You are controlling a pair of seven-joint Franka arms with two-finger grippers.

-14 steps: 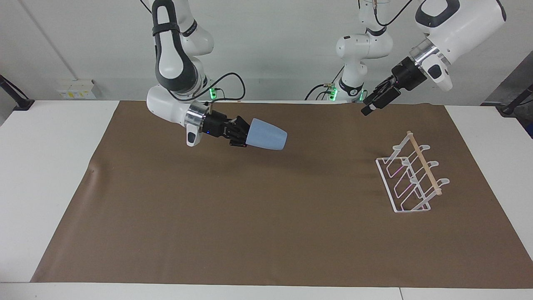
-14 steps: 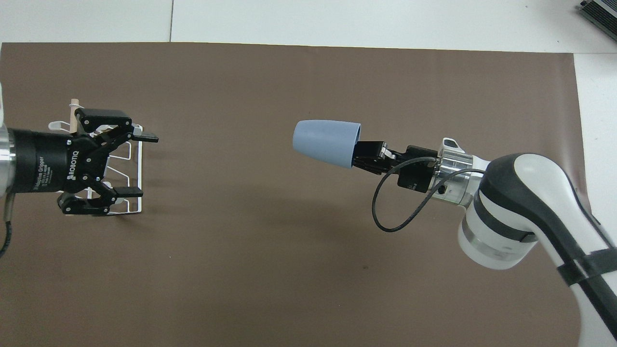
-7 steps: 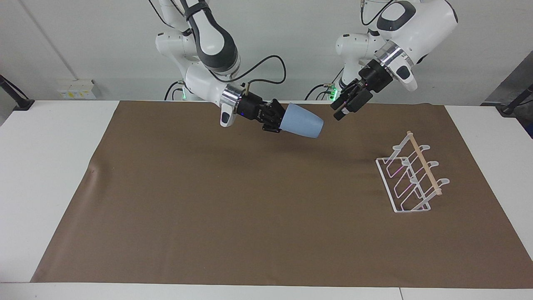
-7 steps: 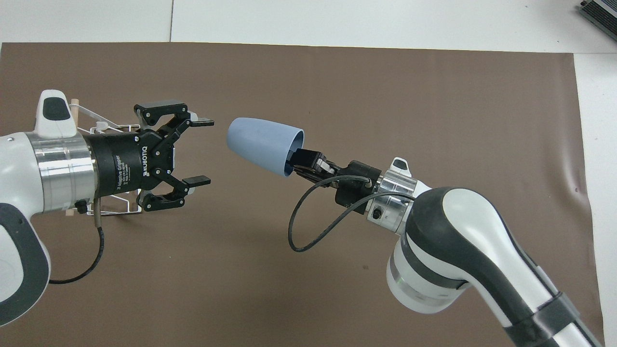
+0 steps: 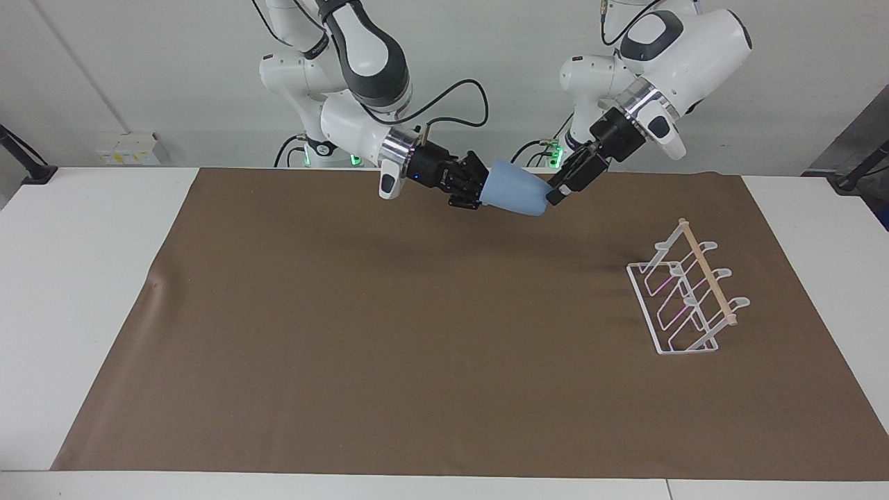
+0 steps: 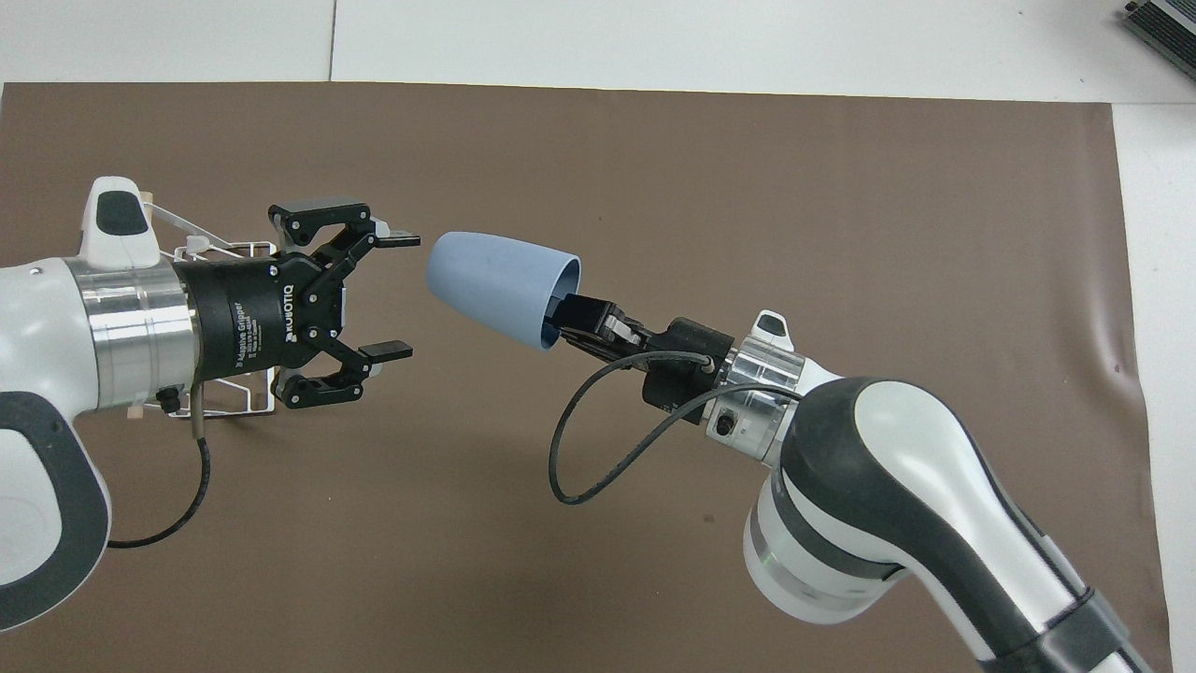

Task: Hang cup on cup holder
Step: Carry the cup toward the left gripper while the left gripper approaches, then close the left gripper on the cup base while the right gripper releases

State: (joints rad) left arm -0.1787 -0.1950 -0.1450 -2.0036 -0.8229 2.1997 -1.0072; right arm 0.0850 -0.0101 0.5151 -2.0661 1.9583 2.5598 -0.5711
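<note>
The small light-blue matte plastic cup [image 6: 500, 288] is up in the air over the brown paper mat [image 5: 389, 361], lying on its side w/ the closed base pointing at the left arm. It's well apart from the white wire cup holder with the wooden rod on top [image 5: 687, 298], which sits on the mat toward the left arm's end of the table.

The right gripper [image 6: 572, 316] grips the cup at its rim; one finger shows inside the mouth, fingertips pinched tight on the wall.

The left gripper [image 6: 392, 294] hangs just beside the cup's base, fingers spread wide, nothing in them. In the overhead view a small gap shows betw. fingertips and cup. In the facing view they overlap, so contact can't be ruled out.

Step in hand, prob.: handover, right arm to left.

Next move calls for: left gripper straddling the tapered base and closing before the right lets go, then carrying the cup over to the holder, mouth down onto a prong. Risk: smooth taper could slip out.
</note>
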